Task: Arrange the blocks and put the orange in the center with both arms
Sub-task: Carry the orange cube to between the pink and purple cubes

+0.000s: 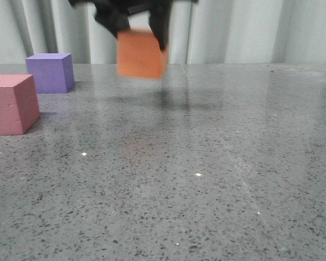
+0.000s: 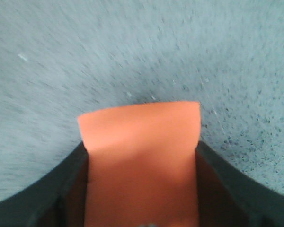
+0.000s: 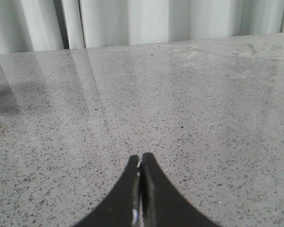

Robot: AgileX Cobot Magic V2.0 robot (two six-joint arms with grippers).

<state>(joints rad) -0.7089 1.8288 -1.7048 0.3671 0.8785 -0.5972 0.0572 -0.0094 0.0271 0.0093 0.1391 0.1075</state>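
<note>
Robot test bench, likely lab setting. Grey speckled stone-look tabletop (image 1: 217, 179), polished, faint reflections, fills near and middle ground. Pale pleated curtain (image 1: 250, 30) hangs as backdrop along far edge, hiding room behind. Only props: plain foam cubes, pink-red cube (image 1: 11, 103) and purple cube (image 1: 50, 72) at far left. Black robot gripper (image 1: 138, 24) enters from above.

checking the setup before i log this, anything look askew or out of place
Nothing is damaged or spilled. The orange cube hangs tilted in the left end effector, above the table. The pink-red cube and purple cube sit apart, squarely.
</note>
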